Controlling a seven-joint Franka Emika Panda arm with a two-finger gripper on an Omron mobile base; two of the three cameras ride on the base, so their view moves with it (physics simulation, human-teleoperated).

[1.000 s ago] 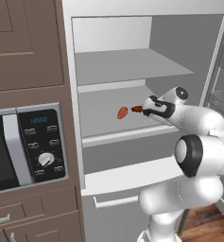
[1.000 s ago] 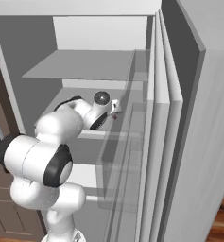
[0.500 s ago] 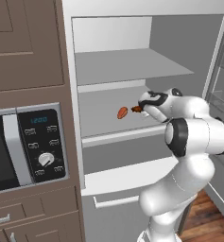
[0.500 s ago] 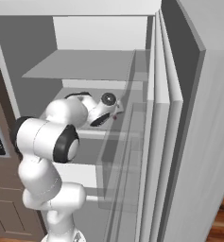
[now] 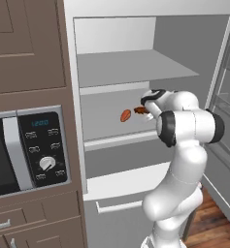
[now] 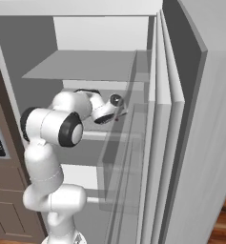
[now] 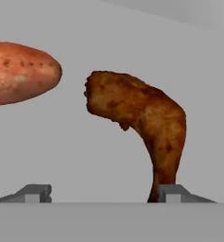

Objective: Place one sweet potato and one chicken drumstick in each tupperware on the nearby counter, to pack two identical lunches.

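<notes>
The arm reaches into the open fridge (image 5: 150, 72), its gripper (image 7: 103, 193) low over the middle shelf (image 5: 116, 140) where the food lies. In the hand view the two fingertips (image 7: 37, 193) stand well apart, with bare shelf between them. The chicken drumstick (image 7: 142, 118) lies just ahead of the gripper: its thin bone end comes down to the right-hand tip and looks to be touching it or just behind it, though which cannot be told, while its thick meaty end curves up and toward the middle. The jaws are spread wide and have not closed on the drumstick. The sweet potato (image 7: 19, 72) lies beside the drumstick's thick end, apart from it with a clear gap. In the left base view the sweet potato (image 5: 125, 115) sits on the shelf just left of the drumstick (image 5: 139, 110), which is at the gripper. A microwave (image 5: 24, 150) sits in the brown cabinets left of the fridge.
</notes>
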